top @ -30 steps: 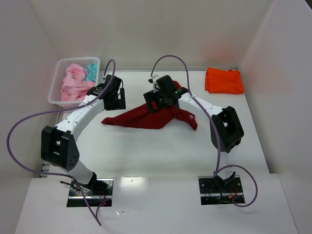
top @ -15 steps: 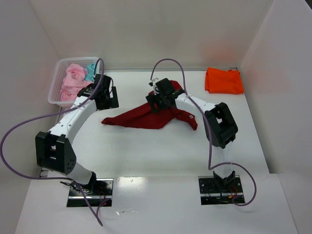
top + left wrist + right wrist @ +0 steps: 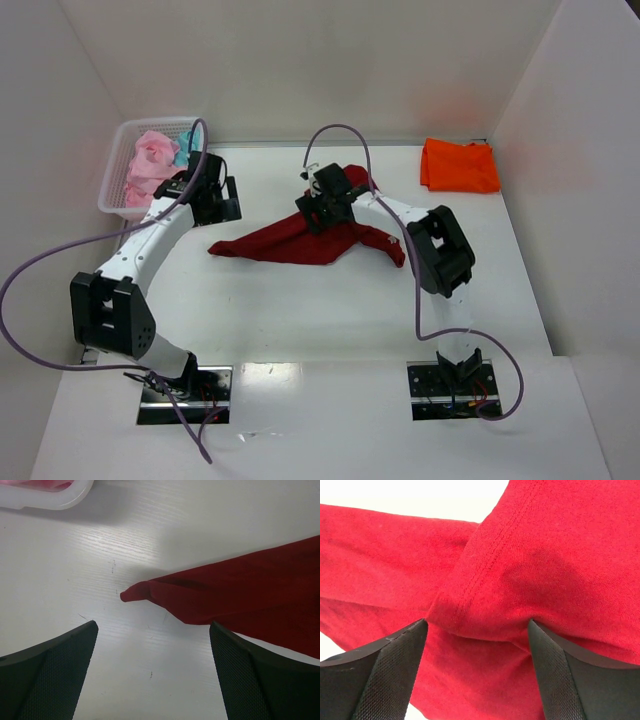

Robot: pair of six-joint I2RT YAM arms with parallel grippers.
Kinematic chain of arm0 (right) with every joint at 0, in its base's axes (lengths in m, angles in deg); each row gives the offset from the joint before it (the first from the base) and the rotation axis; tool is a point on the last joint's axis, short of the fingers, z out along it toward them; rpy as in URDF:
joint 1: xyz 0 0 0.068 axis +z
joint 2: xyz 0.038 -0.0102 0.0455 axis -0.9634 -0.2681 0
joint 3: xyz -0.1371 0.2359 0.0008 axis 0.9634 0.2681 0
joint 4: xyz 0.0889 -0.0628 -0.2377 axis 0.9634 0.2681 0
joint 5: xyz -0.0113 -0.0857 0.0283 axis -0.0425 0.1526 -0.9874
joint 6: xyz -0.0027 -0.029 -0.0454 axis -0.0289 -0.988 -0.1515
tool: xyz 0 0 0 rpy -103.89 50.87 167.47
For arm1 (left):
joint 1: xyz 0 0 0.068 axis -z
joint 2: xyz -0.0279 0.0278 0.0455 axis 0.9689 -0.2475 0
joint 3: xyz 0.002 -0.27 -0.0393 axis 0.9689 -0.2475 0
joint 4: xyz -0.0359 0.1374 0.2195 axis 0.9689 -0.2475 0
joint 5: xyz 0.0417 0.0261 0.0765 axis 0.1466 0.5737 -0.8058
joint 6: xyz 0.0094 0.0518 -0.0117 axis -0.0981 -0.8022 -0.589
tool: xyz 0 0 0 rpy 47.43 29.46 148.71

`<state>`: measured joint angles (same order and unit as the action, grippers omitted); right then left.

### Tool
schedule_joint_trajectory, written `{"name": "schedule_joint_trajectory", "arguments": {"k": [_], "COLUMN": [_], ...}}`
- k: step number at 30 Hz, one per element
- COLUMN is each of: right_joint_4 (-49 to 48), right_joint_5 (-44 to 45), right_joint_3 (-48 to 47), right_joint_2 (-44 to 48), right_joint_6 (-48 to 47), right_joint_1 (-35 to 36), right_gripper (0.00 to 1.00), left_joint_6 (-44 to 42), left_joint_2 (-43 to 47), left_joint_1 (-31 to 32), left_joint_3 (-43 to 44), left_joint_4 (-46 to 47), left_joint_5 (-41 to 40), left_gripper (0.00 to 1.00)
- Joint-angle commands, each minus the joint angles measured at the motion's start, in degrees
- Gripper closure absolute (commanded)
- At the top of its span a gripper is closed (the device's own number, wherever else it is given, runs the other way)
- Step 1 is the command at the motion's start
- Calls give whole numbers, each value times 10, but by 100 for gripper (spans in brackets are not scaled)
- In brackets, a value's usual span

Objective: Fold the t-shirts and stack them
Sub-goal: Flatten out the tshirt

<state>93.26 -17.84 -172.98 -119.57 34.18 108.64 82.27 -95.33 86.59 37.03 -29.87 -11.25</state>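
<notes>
On the white table (image 3: 300, 310) the dark red shirt (image 3: 290, 243) lies crumpled. Our right gripper (image 3: 476, 625) presses into it, jaws apart astride a bunched ridge and not yet clamped, to gather a hold, we judge, while the left gripper (image 3: 153, 625) hovers spread wide and empty by the shirt's left tip. The basket (image 3: 110, 185) at back left holds pink shirts (image 3: 150, 170) and a teal shirt (image 3: 186, 150); the orange shirt (image 3: 458, 165) lies folded at back right.

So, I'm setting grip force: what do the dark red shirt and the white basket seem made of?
The dark red t-shirt: soft knitted cloth, probably cotton jersey, matte; fine knit grain, a stitched double seam and folds show. The basket: looks like white moulded plastic, faintly glossy, with mesh walls and a smooth rounded rim.
</notes>
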Motion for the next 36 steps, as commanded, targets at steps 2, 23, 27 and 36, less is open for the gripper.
{"name": "schedule_joint_trajectory", "arguments": {"k": [2, 23, 27, 36], "right_joint_4": [-46, -61, -35, 0], "right_joint_5": [10, 102, 126, 170], "right_joint_3": [-33, -91, -149, -167], "right_joint_2": [-15, -7, 26, 150], "right_joint_6": [-11, 27, 22, 22], "right_joint_1": [5, 5, -18, -100], "right_gripper": [20, 99, 99, 99], "left_joint_6": [-12, -17, -22, -84], "left_joint_2": [23, 40, 34, -16], "left_joint_1": [-7, -18, -23, -23], "left_joint_3": [-2, -13, -13, -6], "left_joint_4": [7, 12, 33, 100], "left_joint_5": [13, 35, 63, 224], "left_gripper": [0, 0, 0, 0]}}
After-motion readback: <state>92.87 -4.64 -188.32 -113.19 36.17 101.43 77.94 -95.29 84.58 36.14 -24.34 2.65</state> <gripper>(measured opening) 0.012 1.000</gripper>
